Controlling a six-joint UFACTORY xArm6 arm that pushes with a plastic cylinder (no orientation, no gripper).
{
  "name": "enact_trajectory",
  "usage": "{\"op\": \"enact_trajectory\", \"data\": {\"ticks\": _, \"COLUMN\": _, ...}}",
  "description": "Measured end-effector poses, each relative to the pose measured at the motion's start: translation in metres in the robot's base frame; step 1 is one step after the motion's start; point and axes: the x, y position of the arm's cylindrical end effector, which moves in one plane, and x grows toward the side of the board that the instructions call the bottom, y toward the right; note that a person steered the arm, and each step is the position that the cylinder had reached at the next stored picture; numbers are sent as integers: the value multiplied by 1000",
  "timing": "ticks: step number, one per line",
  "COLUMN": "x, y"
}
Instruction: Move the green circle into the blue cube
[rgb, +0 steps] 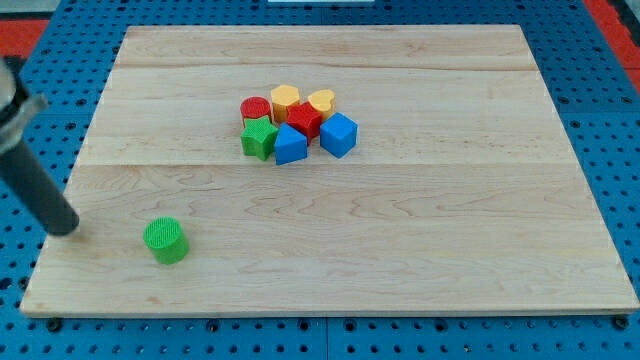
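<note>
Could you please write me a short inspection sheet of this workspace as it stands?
Surface: wooden board lying flat on a blue pegboard.
Job's things: green circle alone near the view's bottom left; blue cube at the right of the cluster.
Clutter: green star, second blue block, red star, red cylinder, yellow hexagon and yellow heart packed together.
Tool: my tip left of the green circle, apart from it.
Cables: nothing seen.
Surroundings: red patches in the top corners.
</note>
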Motion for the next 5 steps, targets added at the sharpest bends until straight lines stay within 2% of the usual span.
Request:
{"op": "enact_trajectory", "data": {"ticks": 2, "x": 0, "y": 158}}
{"op": "enact_trajectory", "data": {"ticks": 5, "x": -14, "y": 339}}
